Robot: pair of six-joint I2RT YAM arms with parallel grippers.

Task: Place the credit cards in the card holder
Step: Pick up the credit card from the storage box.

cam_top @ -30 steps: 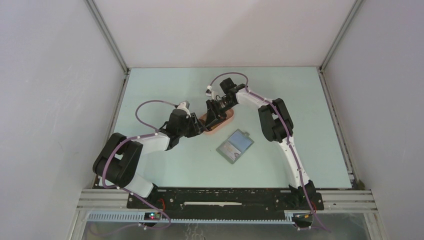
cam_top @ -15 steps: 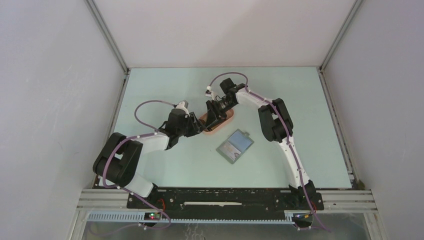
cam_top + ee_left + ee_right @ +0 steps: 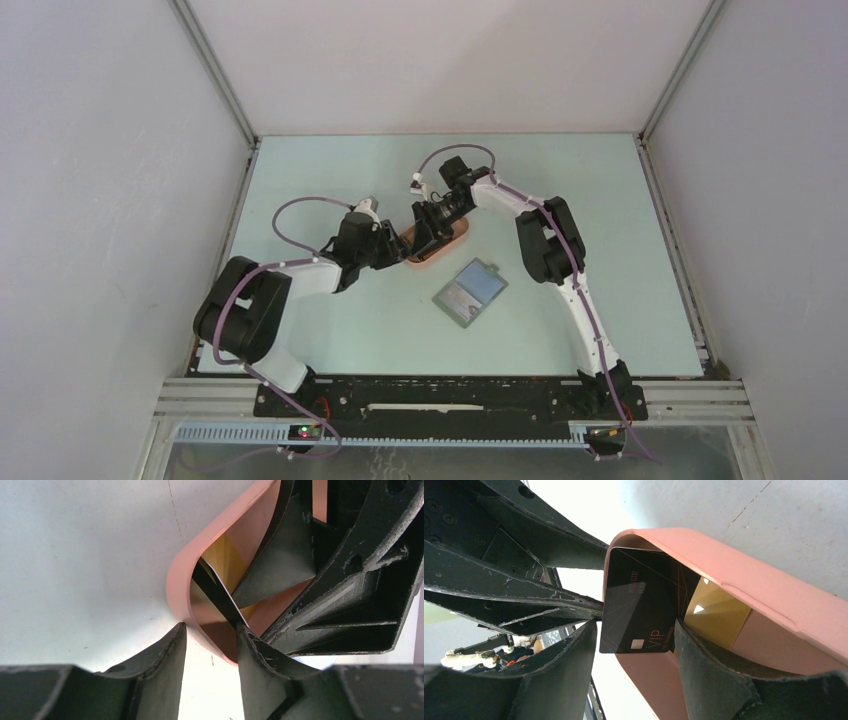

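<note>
Two arms of mine fold inward over the desk (image 3: pixel 340 330) and meet at the pink tray (image 3: pixel 452 243) in the middle. My left hand (image 3: pixel 398 250) reaches in low from the left, and my right hand (image 3: pixel 422 238) bends back down from the far side. From above, the hands cover most of the tray, and nothing in it can be made out. My right wrist camera shows a black credit card (image 3: pixel 639 605) tilted up over the tray's end wall, my right fingers (image 3: pixel 704 680) open on either side of it. A gold credit card (image 3: pixel 716 612) lies flat in the tray beside it. My left wrist camera sees the black card edge-on. My left fingers (image 3: pixel 165 665) stand apart astride the tray's end wall, and I cannot tell whether they press it. Only the top view shows the card holder (image 3: pixel 470 293), lying open on the desk near the tray, nearer my bases, touched by neither hand.
</note>
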